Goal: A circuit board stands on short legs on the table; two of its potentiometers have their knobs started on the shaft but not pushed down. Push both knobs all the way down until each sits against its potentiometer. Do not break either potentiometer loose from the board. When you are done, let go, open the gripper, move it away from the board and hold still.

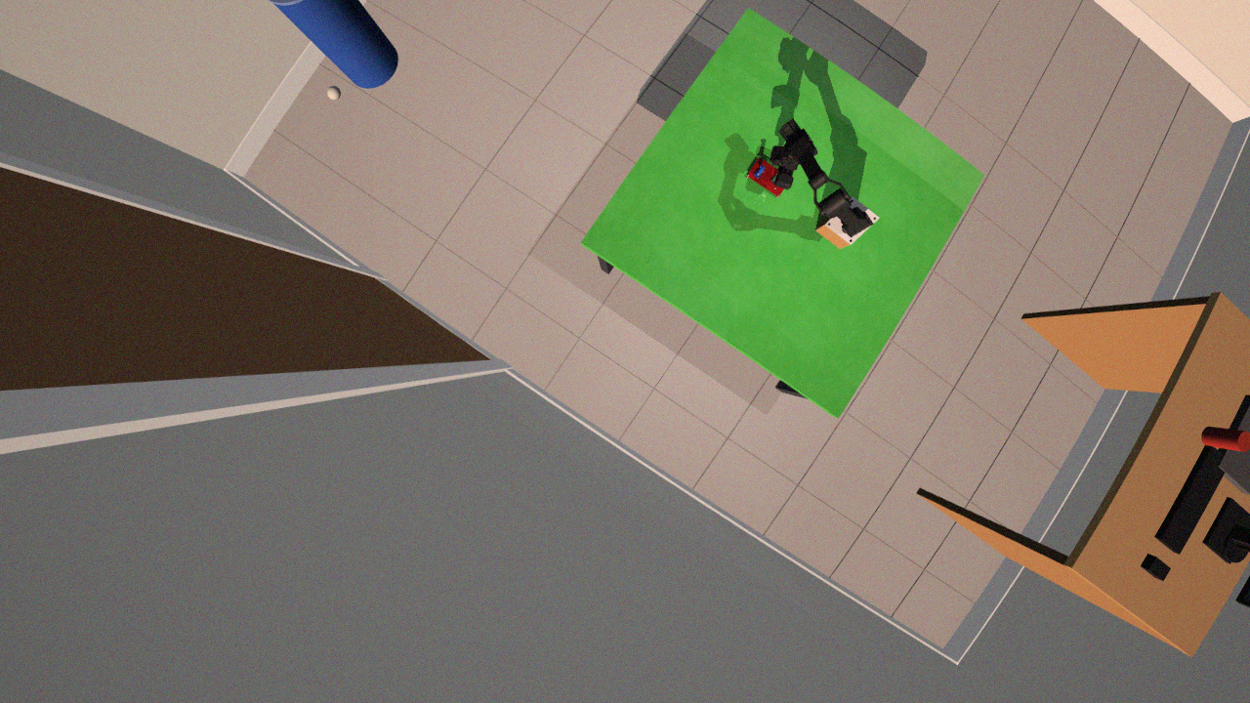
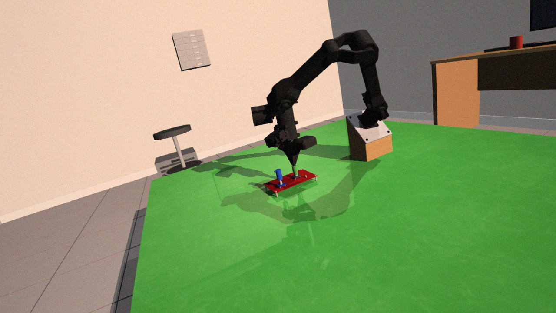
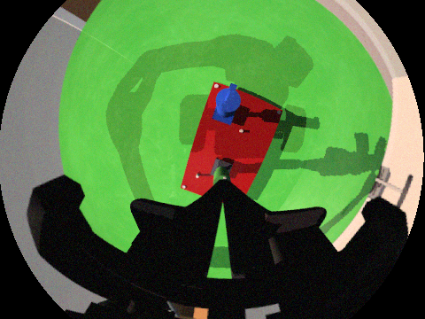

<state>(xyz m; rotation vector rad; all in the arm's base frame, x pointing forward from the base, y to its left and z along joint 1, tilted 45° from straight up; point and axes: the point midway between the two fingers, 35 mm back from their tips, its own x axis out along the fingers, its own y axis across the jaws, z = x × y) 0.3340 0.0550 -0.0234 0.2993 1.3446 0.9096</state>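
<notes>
The red circuit board (image 1: 775, 186) (image 2: 286, 181) (image 3: 235, 148) stands on short legs. A blue knob (image 2: 278, 174) (image 3: 228, 100) stands upright at one end, with pale shaft showing between it and its blue potentiometer (image 2: 281, 185) (image 3: 222, 119). A green knob (image 2: 295, 170) (image 3: 220, 174) stands over a dark grey potentiometer (image 2: 296, 177) (image 3: 220, 166); a short pale piece of shaft seems to show below it. My gripper (image 2: 294, 164) (image 3: 223, 183) is shut and empty, its tips on or just over the green knob's top. The tips hide part of that knob in the wrist view.
Small pale pins stand on the board, one (image 2: 306, 176) (image 3: 197, 176) near the green knob and another (image 3: 241, 131) near the middle. The arm's wooden base (image 1: 832, 234) (image 2: 378, 147) stands on the green table top (image 1: 733, 288) (image 2: 388, 233). A stool (image 2: 172, 132) stands beyond the table.
</notes>
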